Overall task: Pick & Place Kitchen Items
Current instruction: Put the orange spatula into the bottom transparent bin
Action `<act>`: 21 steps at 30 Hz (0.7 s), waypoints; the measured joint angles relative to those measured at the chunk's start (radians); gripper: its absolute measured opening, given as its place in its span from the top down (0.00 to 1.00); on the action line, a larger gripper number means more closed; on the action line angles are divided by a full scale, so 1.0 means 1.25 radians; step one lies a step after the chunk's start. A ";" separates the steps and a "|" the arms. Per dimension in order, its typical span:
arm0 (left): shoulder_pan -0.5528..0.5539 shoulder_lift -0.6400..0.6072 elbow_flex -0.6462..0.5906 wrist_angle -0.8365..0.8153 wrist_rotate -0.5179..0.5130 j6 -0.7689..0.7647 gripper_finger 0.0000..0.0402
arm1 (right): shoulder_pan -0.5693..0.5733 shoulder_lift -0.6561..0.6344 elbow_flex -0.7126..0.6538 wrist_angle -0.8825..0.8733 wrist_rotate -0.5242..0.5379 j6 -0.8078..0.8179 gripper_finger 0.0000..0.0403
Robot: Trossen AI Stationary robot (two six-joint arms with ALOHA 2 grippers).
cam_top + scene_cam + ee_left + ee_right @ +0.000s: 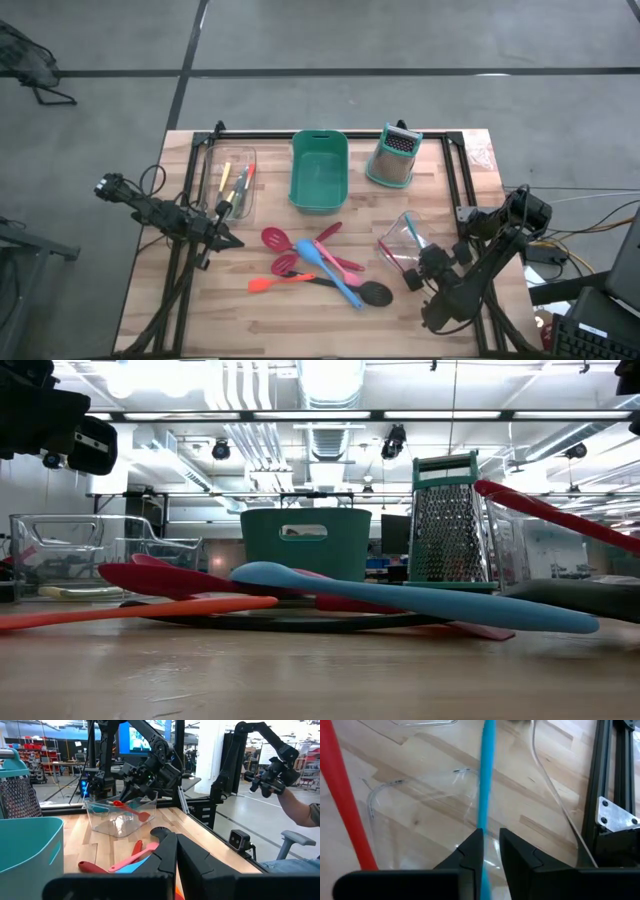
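Observation:
Several kitchen items lie in a heap (320, 265) at the table's middle: red, pink and blue spatulas, an orange one (275, 283) and a black-headed spoon (372, 293). My right gripper (491, 850) stands open by a narrow gap, slanting down into a clear bin (405, 240) at the right. A blue utensil's handle (487, 780) runs up through that gap. A red utensil (345, 795) leans in the same bin. My left gripper (176, 855) waits shut and level over the table's left part (232, 240). My right gripper has the blue handle (483, 822) standing between its parted fingers, close against one finger (470, 852) and apart from the other. Whether that finger touches the handle, I cannot tell. The fingers slant down from the table's right near side, along the handle.
A teal bin (320, 170) and a box grater (393, 157) stand at the far middle. A second clear bin (228, 185) at the far left holds thin yellow and orange tools. Black frame rails edge the table's sides. A person's arm (300, 815) shows beyond the table.

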 joint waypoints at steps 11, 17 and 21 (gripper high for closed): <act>0.000 0.000 0.000 0.000 0.000 0.000 0.97 | -0.001 0.000 0.038 0.004 0.061 -0.019 0.67; 0.000 0.000 0.000 0.000 0.000 0.000 0.97 | -0.001 0.000 0.109 0.005 0.179 -0.078 0.61; 0.000 0.000 0.000 0.000 0.000 0.000 0.97 | -0.001 0.004 0.163 0.022 0.285 -0.150 0.58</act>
